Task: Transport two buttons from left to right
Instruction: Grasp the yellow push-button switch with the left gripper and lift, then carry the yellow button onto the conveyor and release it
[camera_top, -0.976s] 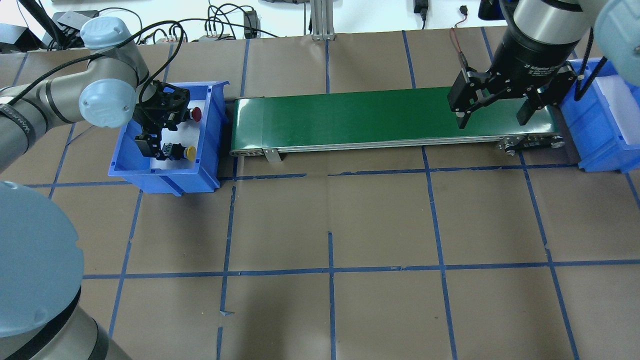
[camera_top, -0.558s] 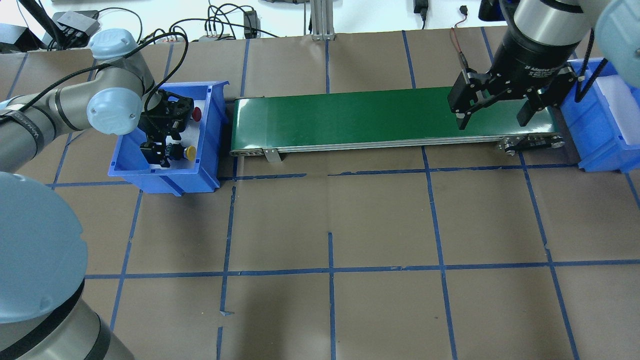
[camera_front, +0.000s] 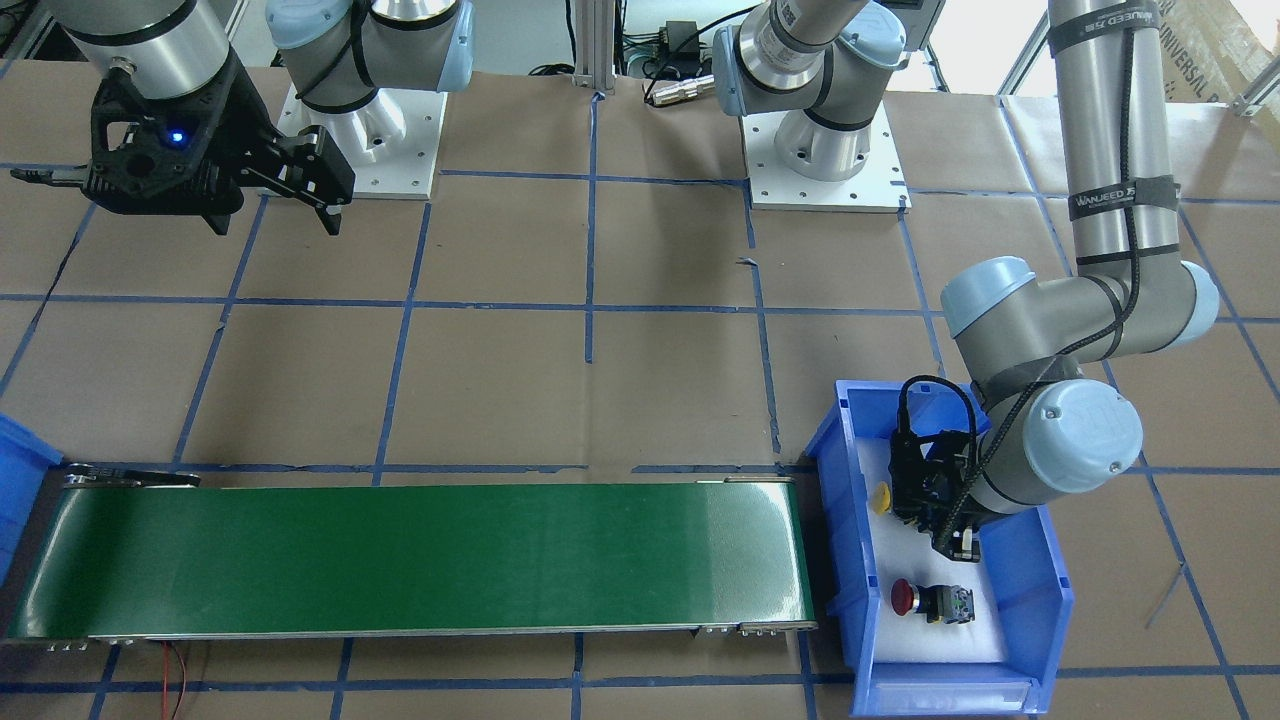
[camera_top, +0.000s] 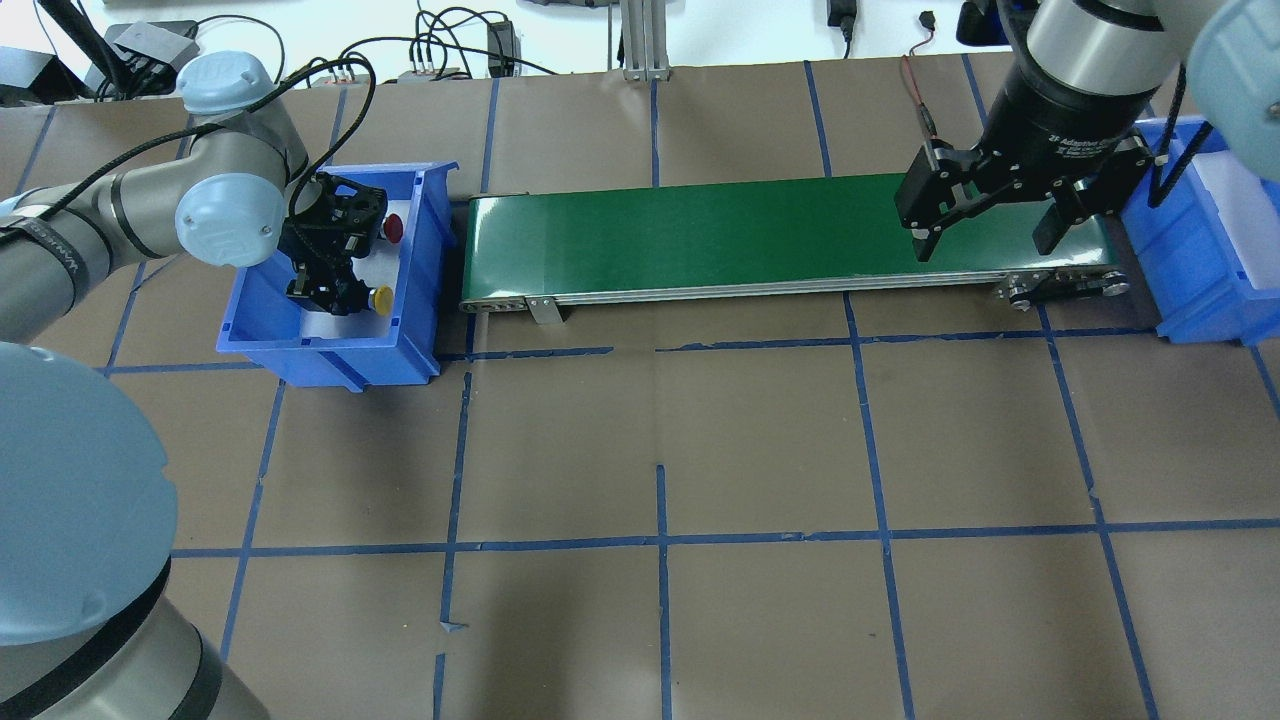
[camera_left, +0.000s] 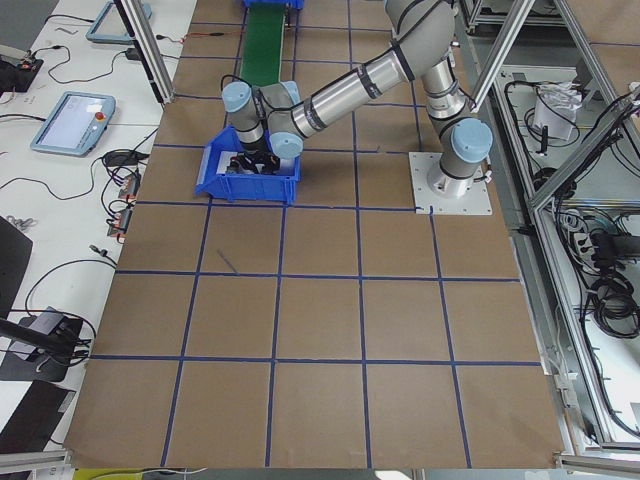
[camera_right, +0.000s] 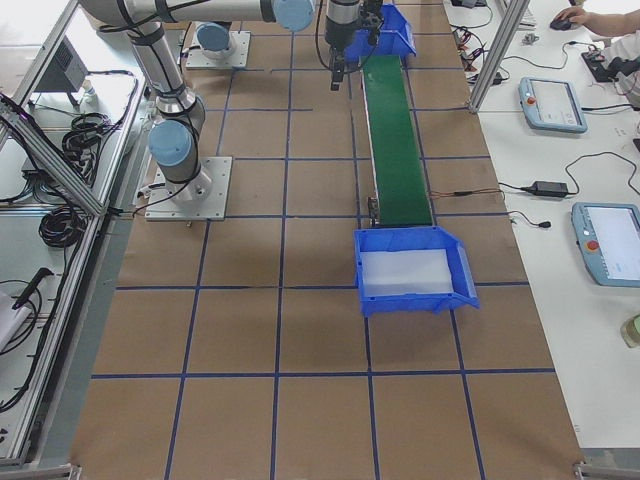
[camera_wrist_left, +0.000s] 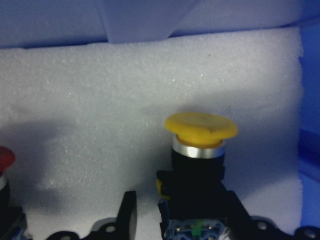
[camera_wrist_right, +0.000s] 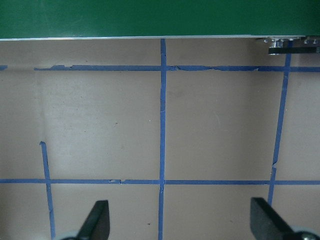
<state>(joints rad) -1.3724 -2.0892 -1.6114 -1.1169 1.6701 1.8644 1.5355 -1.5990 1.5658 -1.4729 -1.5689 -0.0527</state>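
The left gripper (camera_top: 325, 292) is down inside the blue bin (camera_top: 330, 352) at the left end of the table (camera_top: 660, 430), its jaws straddling the black block body of the yellow button (camera_wrist_left: 201, 131). In the wrist view one finger (camera_wrist_left: 128, 210) stands just beside that body with a sliver of white foam (camera_wrist_left: 150, 90) showing between them. The other side is hidden by the block, so the jaws are narrowed round it but not seen clamped. The yellow cap points toward the bin wall on the belt side and lies near it, leaving little room there. The red button (camera_front: 918, 598) lies on its side on the same foam, apart from the gripper, with bare foam round it.

Just beyond the bin starts the green conveyor belt (camera_top: 740, 235), with nothing on it. The right gripper (camera_top: 984, 245) hangs above bare table beside the belt, toward its far end, jaws spread wide and holding nothing. Another blue bin (camera_top: 1190, 275) sits at that end of the belt.
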